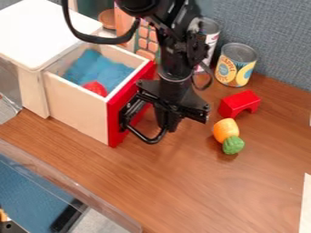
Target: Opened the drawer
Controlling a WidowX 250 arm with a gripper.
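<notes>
The black gripper (168,119) hangs just in front of the drawer's red front, pointing down at the black handle (149,138). Its lower end overlaps the right part of the handle from this angle; whether they touch, I cannot tell. The drawer (77,105) stands pulled out from the white-topped wooden cabinet (37,27), with light wooden sides. Inside it lie a blue cloth-like thing (100,68) and a small red object (95,88). The arm hides part of the red front's upper right end.
Right of the gripper are a red arch block (239,104) and an orange toy with a green end (226,130). A yellow-labelled can (236,65) and another can (209,34) stand at the back by the grey wall. A clear edge (67,182) borders the wooden table (200,195) at lower left.
</notes>
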